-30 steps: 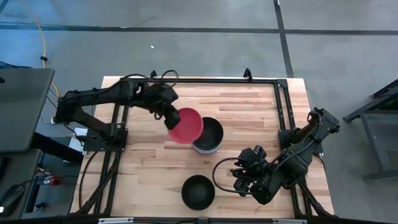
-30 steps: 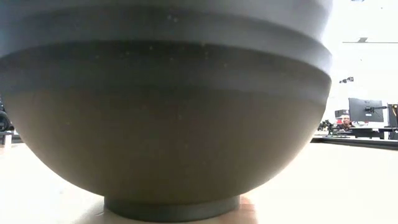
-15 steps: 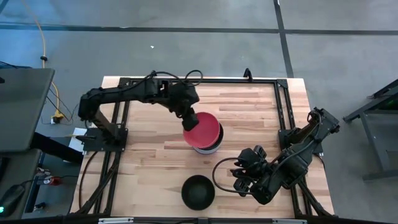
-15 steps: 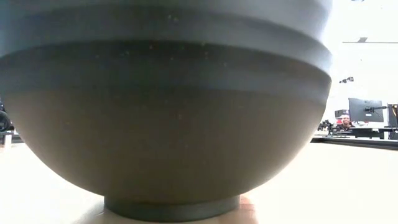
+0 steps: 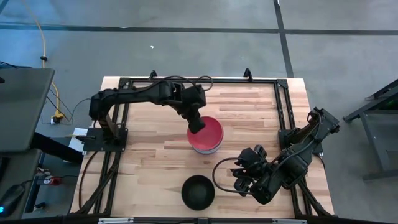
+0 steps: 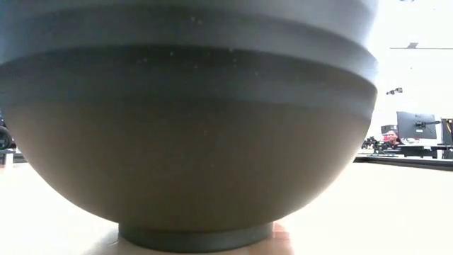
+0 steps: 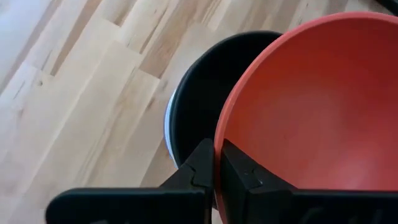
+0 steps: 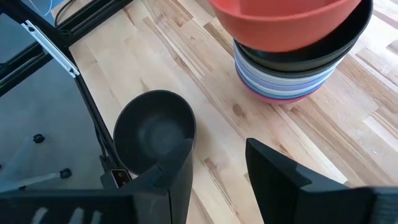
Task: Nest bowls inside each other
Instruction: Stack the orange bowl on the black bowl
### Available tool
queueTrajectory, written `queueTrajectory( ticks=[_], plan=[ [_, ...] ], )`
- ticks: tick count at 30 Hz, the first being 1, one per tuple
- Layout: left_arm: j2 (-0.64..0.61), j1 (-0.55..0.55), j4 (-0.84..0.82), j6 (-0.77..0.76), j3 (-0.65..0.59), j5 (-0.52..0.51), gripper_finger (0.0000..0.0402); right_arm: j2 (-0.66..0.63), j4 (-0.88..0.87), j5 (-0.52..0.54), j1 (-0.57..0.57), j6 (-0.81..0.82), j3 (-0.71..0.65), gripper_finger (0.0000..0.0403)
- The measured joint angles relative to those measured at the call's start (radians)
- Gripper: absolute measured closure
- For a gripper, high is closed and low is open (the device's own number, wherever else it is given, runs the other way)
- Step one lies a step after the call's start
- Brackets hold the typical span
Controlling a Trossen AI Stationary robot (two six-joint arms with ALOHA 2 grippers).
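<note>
Table (image 5: 155,155) carries the bowl stack (image 8: 298,78) near its centre. Left gripper (image 7: 217,174) pinches the red bowl's (image 5: 206,132) rim above it. One black bowl (image 5: 198,191) sits near the front edge, beside the right gripper (image 8: 217,168), jaws part open, empty. No writing is readable.

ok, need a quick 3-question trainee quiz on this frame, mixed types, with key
1. True or false: the left gripper is shut on the rim of the red bowl.
2. Multiple choice: where is the lone black bowl? A) on top of the stack B) apart from the stack, on the table near its front edge C) in the right gripper
3. Short answer: is the right gripper holding anything?

Key
1. True; it holds the red bowl tilted over the stack's top black bowl.
2. B
3. No; it is open and empty, with the lone black bowl ahead of it.
</note>
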Motion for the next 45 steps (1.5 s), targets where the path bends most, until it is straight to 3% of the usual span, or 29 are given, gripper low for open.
queueTrajectory(
  ticks=[45],
  plan=[
    [0.054, 0.023, -0.047, -0.024, 0.0, -0.053, 0.0401, 0.0, -0.002, 0.037, 0.0, -0.001, 0.0, 0.0263]
  ],
)
